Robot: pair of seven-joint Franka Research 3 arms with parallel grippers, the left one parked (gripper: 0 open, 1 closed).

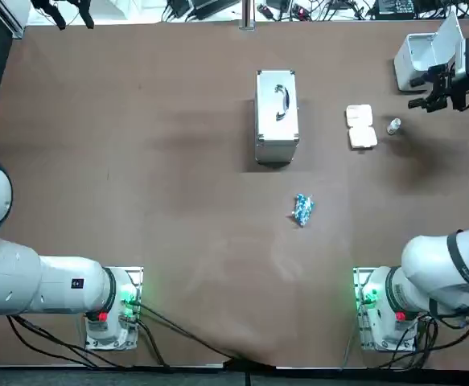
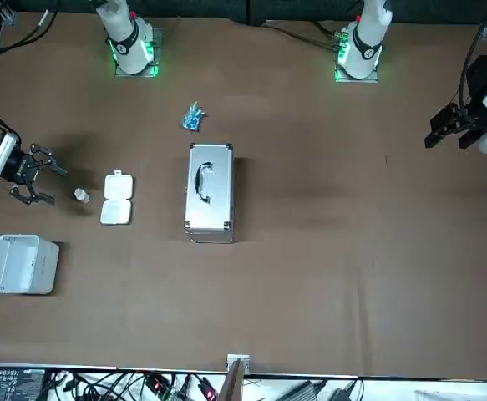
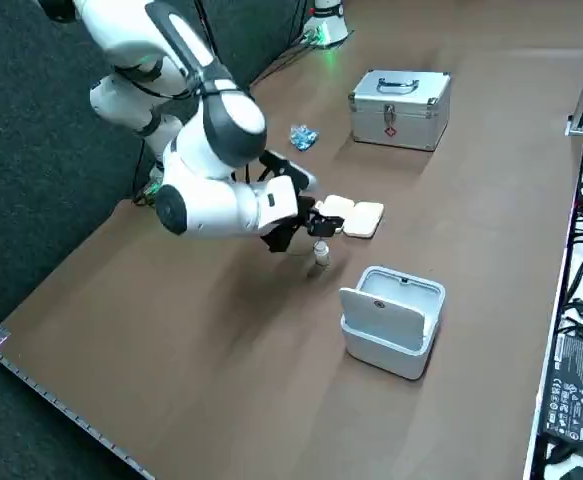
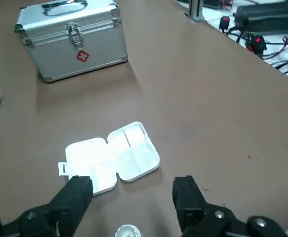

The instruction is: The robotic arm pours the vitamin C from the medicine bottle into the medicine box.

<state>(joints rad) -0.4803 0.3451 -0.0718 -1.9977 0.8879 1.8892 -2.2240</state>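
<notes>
Right gripper (image 4: pixel 133 186) spread wide, empty, poised close by small bottle (image 1: pixel 393 126), open white pill box (image 2: pixel 116 199) just beside bottle, silver case (image 1: pixel 277 117) farther off

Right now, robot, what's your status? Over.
Right pincer open, close to small clear white-capped medicine bottle, not gripping. White plastic pill box open beside it. Nothing between.
</notes>
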